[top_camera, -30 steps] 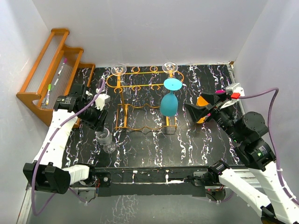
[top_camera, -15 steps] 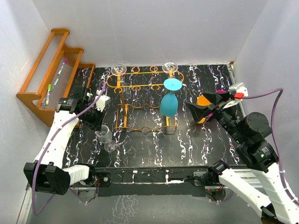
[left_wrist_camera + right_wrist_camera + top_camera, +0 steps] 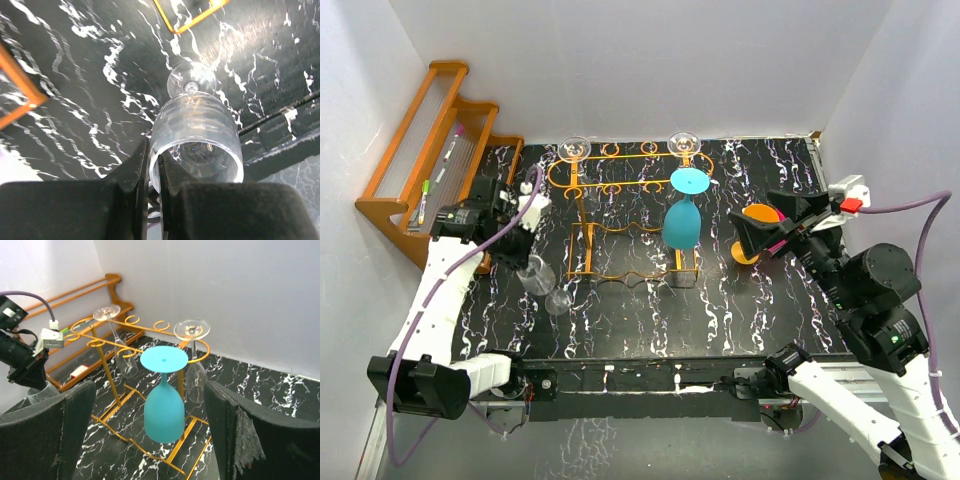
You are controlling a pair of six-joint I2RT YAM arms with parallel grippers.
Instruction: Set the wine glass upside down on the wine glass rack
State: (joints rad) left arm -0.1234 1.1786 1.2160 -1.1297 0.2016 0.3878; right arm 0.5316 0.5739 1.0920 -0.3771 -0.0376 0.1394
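Near left, the wine glass (image 3: 200, 125) sits over the table (image 3: 650, 320), tilted, foot toward the near edge. Whether the foot touches the table cannot be told. The left gripper (image 3: 527, 258) is clamped on it, one finger inside the bowl, one outside, pinching only the thin rim wall.

Risk: with a one-sided pinch on smooth glass, the heavy foot can swing the glass or pull it out during the lift and flip. Too hard a squeeze could chip the rim.

Right of centre, the right gripper (image 3: 767, 222) hangs with its fingers wide apart and holds nothing. It is near the rack's right end, so a drift left could bump it.

Farther back, the rack (image 3: 625, 157) is thin wire and probably light. A push from the stem could shift it. A teal glass (image 3: 682, 222) hangs upside down at its right, and clear glasses (image 3: 574, 150) hang on the far rail. A swinging bowl could strike them. The foot must slide into a free loop, and a miss would drop the glass.
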